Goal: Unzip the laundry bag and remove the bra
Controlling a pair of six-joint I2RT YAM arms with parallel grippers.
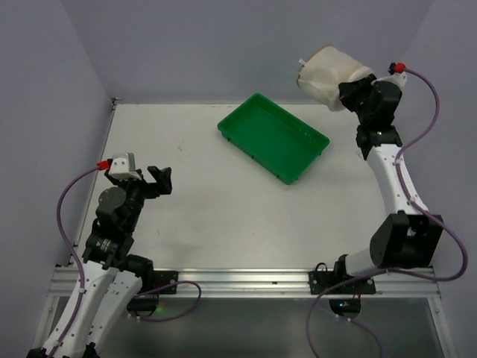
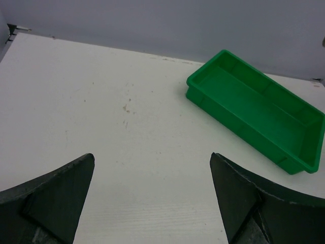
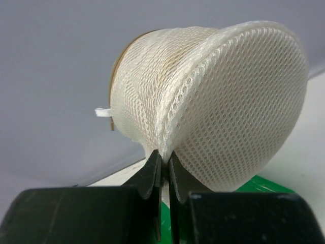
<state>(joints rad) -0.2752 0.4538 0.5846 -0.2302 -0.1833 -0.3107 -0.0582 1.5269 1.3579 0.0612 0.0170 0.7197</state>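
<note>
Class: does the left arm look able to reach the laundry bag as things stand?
Probably not: the right gripper holds the laundry bag aloft far right, past the green tray; the left gripper sits open, near left.

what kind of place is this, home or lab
Probably a lab robot cell: two arms bolted to a white table, plain walls, a green tray, and a mesh laundry bag in the right gripper.

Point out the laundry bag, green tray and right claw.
laundry bag (image 3: 228, 101), right wrist view, mesh face
green tray (image 1: 274, 137), top view, bare floor
right claw (image 3: 164, 158), right wrist view, between its fingertips
</note>
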